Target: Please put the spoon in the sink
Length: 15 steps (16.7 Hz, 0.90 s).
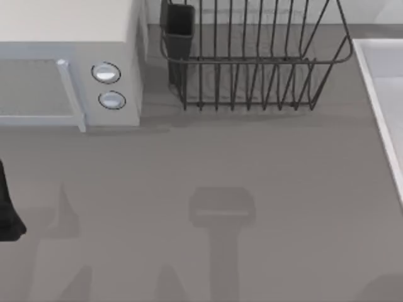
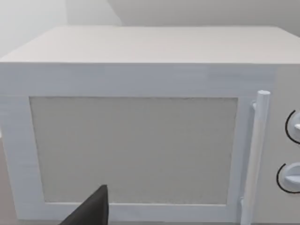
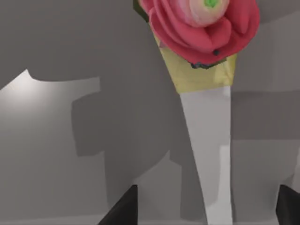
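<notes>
Grey counter runs beneath a pair of AgileX arms. The right gripper hangs over it, released, its two dark fingertips spread wide on either side of the spoon's white handle without touching it. The spoon lies on the counter just below – white handle, yellow collar, then a pink rose-shaped head with a green centre. The left gripper is parked at the counter's left edge, facing the white microwave's door; its grip cannot be told. A dark wire dish rack stands beside the microwave – the pale sink lies at the right edge.
</notes>
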Tool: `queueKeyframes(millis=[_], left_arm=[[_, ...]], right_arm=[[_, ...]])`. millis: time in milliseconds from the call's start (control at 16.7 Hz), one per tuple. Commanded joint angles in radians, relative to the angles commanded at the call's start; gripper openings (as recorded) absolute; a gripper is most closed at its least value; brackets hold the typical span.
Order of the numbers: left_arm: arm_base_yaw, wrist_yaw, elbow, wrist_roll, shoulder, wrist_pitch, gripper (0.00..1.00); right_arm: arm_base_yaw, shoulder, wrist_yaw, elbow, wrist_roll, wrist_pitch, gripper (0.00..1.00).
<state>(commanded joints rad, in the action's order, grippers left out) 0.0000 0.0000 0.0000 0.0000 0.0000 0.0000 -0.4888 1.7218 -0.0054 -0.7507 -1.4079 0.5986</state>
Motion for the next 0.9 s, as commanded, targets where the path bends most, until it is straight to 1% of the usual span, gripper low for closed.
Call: queueKeyframes(millis=[360,420,540,660,900], left_arm=[[0.000,0.000,0.000,0.000,0.000,0.000,1.00],[0.000,0.000,0.000,0.000,0.000,0.000,1.00],[0.000,0.000,0.000,0.000,0.000,0.000,1.00],[0.000,0.000,0.000,0.000,0.000,0.000,1.00],[0.000,0.000,0.000,0.000,0.000,0.000,1.00]], right_arm=[[0.000,0.000,0.000,0.000,0.000,0.000,0.00],[0.005,-0.069,0.005,-0.030,0.041,0.100,0.00],[0.004,-0.076,0.005,-0.044,0.040,0.116,0.00],[0.002,-0.096,0.005,-0.085,0.035,0.175,0.00],[0.001,-0.162,0.005,-0.198,0.030,0.397,0.00]])
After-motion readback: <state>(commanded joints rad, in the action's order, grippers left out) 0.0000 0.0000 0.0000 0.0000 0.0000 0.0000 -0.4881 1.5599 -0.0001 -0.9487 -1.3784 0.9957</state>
